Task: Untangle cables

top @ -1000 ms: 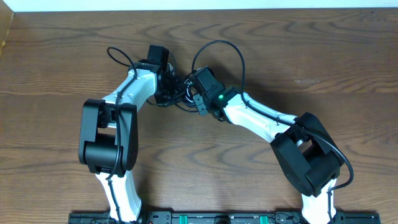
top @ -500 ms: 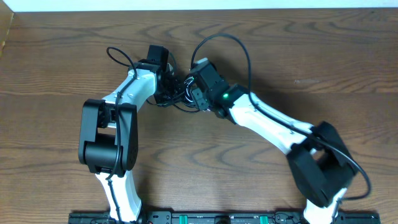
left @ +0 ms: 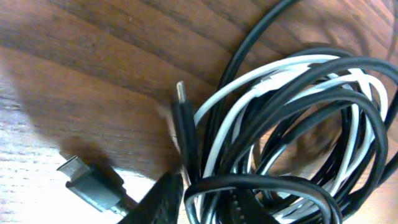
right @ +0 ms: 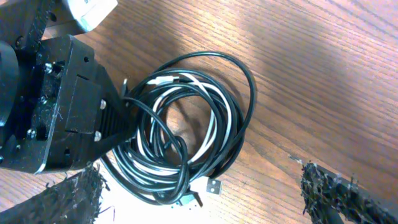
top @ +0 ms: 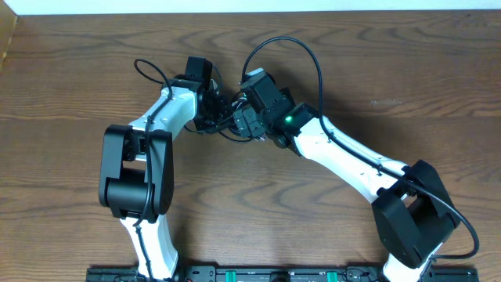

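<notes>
On the far left, a loose small black plug lies flat on the wooden table, just clear of the tangle. Next to it is my left gripper, nosed down into the near edge of the cables. Its fingers stand only a little apart, with black and white strands running through the narrow gap. Whether they're actually pinching those strands, I can't tell from here.

A second black plug stands up against the coil, metal tip pointing away from me. The bundle itself sits mid-table, right between my two grippers. It's two black cords and one white, wound together in overlapping loops, the white one threaded through the inside of the black rings. A silver-ended plug pokes out at the coil's near rim.

Over on the right, my right gripper hangs above the bundle with its jaws spread wide. One finger sits on each side of the coil, and it's holding nothing.
</notes>
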`<state>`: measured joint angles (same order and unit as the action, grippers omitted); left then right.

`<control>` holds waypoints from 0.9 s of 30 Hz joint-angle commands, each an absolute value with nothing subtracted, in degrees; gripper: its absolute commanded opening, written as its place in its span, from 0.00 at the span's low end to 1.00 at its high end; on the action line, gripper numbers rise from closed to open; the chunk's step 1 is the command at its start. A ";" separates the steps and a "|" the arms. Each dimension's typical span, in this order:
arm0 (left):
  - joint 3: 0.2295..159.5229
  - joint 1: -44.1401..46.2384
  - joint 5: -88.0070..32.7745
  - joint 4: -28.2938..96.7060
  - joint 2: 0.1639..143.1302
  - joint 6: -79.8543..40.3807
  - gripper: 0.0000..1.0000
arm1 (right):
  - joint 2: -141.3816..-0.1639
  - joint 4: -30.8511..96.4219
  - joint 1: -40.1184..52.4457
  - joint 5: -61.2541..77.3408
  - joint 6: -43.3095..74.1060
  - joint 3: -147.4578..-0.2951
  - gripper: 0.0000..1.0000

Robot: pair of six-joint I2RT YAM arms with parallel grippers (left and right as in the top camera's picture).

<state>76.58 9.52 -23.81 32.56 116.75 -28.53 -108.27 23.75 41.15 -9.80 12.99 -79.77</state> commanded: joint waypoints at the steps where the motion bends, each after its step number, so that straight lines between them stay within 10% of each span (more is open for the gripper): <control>1: 76.23 9.23 -23.49 32.45 117.71 -28.40 0.26 | -108.01 23.77 40.86 -9.10 13.21 -80.20 0.99; 8: 76.23 9.45 -23.42 32.40 117.71 -29.28 0.29 | -108.20 25.56 40.64 -7.11 13.21 -79.81 0.99; 18: 76.23 11.40 -19.79 31.59 117.78 -29.69 0.29 | -114.06 24.08 40.16 -6.92 13.21 -79.75 0.17; 27: 76.23 11.40 -19.86 31.62 117.78 -29.93 0.29 | -118.13 21.17 40.03 -7.35 13.21 -79.75 0.28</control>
<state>76.58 11.42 -21.06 31.46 116.75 -29.45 -117.10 21.37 40.40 -6.92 13.04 -79.75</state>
